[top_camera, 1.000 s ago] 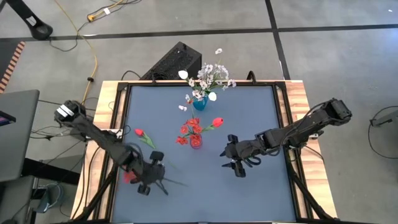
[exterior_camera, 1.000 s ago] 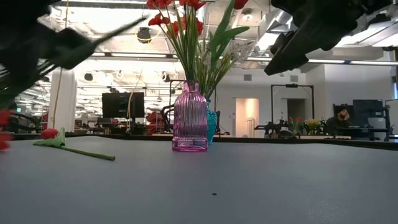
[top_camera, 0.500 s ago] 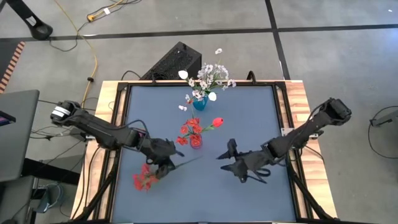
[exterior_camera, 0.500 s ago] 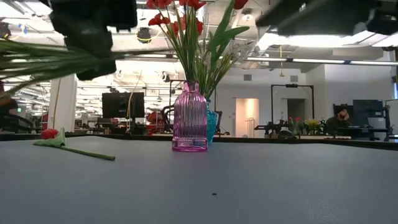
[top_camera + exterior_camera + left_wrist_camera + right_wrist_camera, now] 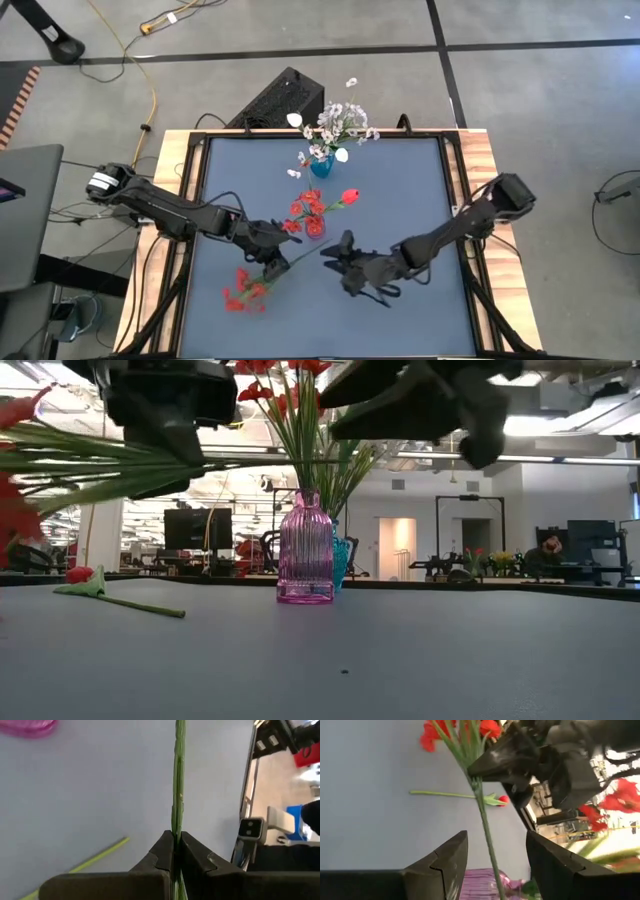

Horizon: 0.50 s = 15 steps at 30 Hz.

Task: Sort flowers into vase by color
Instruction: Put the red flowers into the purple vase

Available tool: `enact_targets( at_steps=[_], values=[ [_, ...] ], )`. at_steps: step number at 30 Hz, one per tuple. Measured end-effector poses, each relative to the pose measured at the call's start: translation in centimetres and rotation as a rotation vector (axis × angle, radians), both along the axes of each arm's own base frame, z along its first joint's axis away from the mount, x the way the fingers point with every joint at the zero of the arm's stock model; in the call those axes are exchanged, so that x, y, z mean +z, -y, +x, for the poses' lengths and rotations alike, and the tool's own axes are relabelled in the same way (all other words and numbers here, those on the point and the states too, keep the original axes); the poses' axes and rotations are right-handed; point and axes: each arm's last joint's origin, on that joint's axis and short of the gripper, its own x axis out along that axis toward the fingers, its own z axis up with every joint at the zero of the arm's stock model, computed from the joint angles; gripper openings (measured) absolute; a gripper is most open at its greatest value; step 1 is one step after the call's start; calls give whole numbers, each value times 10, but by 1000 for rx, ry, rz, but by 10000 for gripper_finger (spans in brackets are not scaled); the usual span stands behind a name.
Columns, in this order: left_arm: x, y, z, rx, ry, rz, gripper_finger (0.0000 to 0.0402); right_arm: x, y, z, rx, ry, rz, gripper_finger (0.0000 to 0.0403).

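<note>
Left claw (image 5: 268, 252), clamped on a red spray (image 5: 243, 292) near the desk's (image 5: 400, 180) centre; right claw (image 5: 340, 262) gapes near its stem. Both vases look stocked; one red tulip (image 5: 82, 576) waits at nine o'clock.

The left arm reaches in from the left edge of the counter, stretched low toward the middle. Its end effector (image 5: 272, 250) hangs above the surface, fingers (image 5: 165, 851) pressed tight together on a thin green stem (image 5: 179, 780). The right arm comes in from the right edge, bent at the elbow, forearm pointing left. Its end effector (image 5: 340, 258) sits near the left one, fingers (image 5: 447, 855) spread apart close to the stem, not touching it.
</note>
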Motion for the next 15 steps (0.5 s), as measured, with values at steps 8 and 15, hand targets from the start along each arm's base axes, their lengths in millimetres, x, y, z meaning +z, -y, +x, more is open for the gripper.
enact_targets(
  at_steps=[8,15],
  values=[
    [-3,1,1,-28,3,25,4,-14,-1,37,-60,-88,-56,225],
    [-3,2,1,-60,8,47,4,-20,1,53,-101,-114,-83,208]
  ],
)
